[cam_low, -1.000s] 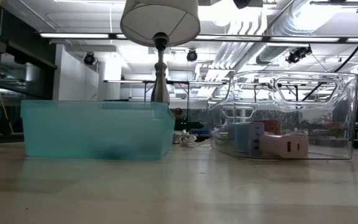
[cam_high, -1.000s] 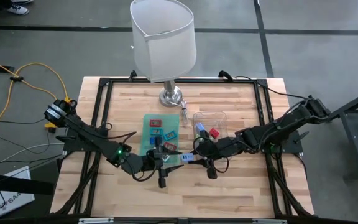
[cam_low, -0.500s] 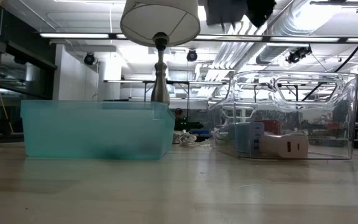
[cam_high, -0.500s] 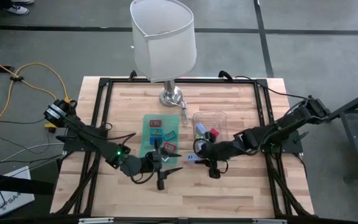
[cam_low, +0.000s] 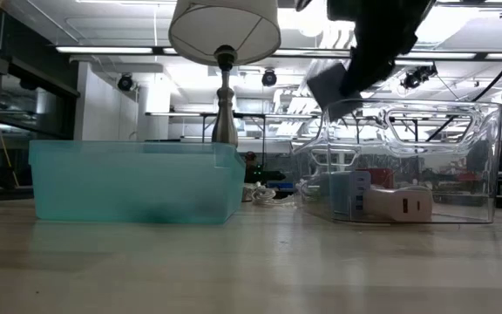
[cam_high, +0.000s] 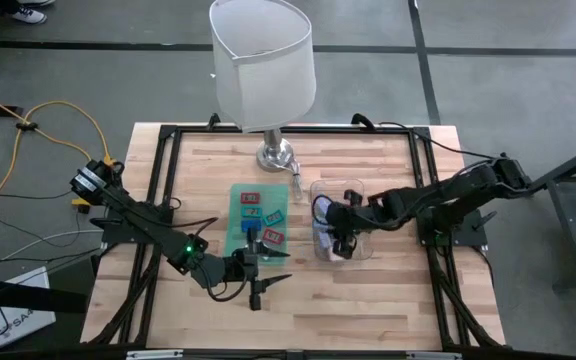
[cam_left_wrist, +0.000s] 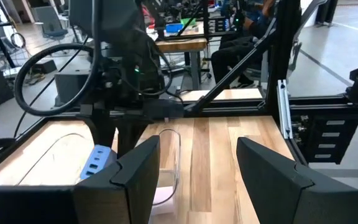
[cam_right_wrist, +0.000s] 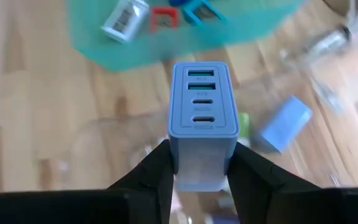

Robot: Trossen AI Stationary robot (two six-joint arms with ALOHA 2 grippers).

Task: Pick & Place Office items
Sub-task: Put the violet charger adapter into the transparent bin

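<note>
My right gripper (cam_high: 336, 240) hovers over the clear plastic tray (cam_high: 358, 188), shut on a light blue charger block (cam_right_wrist: 202, 118). In the low view the block (cam_low: 328, 85) hangs above the tray's rim (cam_low: 408, 109). Inside the tray lie a blue piece (cam_high: 320, 207), a red piece (cam_high: 346, 213) and a white one (cam_low: 399, 203). Red, blue and teal pieces (cam_high: 268, 215) rest in the teal translucent tray (cam_high: 236, 235). My left gripper (cam_high: 266, 285) is open, near the table's near edge just below the teal tray, with nothing between its fingers (cam_left_wrist: 138, 177). My right gripper pinches the light blue charger block between its two fingers (cam_right_wrist: 157, 165) at its rear end (cam_right_wrist: 197, 171), the end away from the ports. The port face (cam_right_wrist: 202, 102) points toward the wrist camera. The block is lifted clear, tilted above the clear tray.
A table lamp stands at the far middle of the table, its base (cam_high: 276, 155) just beyond both trays and its white shade (cam_high: 263, 60) above it. A black frame rail (cam_high: 168, 135) runs around the table. Bare wood lies along the near edge (cam_high: 368, 310).
My right gripper has carried the light blue block from above the bare wood near the teal tray's near right corner down and toward the table's right and far side, over the clear tray. It comes into the low view from above. It has stayed shut on the block.
</note>
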